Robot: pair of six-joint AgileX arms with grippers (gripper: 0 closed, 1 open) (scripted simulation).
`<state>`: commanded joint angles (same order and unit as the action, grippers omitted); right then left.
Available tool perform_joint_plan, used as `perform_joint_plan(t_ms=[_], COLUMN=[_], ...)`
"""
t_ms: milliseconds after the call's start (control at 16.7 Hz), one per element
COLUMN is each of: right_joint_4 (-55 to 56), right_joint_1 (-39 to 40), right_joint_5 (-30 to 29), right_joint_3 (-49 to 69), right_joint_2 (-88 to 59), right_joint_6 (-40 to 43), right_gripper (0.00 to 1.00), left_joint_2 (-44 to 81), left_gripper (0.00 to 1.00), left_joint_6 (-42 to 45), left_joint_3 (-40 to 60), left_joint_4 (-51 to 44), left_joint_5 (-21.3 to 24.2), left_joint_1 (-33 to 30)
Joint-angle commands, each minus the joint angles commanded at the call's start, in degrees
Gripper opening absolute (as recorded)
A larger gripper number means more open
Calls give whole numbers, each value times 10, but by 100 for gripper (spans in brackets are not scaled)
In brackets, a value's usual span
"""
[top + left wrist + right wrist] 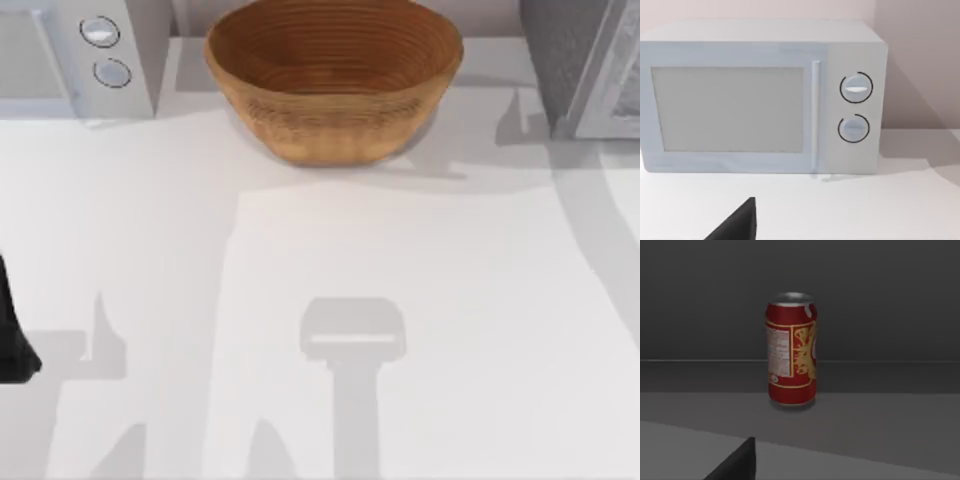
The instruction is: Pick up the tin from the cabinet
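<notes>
The tin [791, 349] is a red can with yellow artwork and a silver top. It stands upright on the dark shelf of the cabinet [880, 420], in the right wrist view. My right gripper [737, 462] shows as a dark tip at the near edge of that view, in front of the cabinet's opening and well short of the tin. Nothing is held there. The cabinet [585, 60] stands at the table's far right corner in the top view. My left arm [12, 340] is parked at the table's left edge, and my left gripper [737, 222] faces the microwave.
A white microwave [80, 50] with two dials stands at the far left, its door shut [730, 110]. A large woven basket [333, 75] sits at the far middle of the white table [320, 260], between microwave and cabinet.
</notes>
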<state>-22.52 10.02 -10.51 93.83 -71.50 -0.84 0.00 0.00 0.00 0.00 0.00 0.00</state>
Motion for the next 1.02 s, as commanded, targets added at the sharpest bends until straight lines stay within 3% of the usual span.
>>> perform_joint_plan(t_ms=[540, 1020], right_joint_4=[-11, 87], right_joint_1=[4, 42], right_joint_5=[-8, -55], right_joint_3=[59, 79], right_joint_2=[-45, -160], right_joint_6=[-1, 2], right_gripper=[100, 100], left_joint_2=[0, 0], left_gripper=[100, 100], left_joint_6=[0, 0], left_joint_3=[0, 0], left_joint_4=[0, 0], left_joint_5=[0, 0], left_joint_1=[0, 0])
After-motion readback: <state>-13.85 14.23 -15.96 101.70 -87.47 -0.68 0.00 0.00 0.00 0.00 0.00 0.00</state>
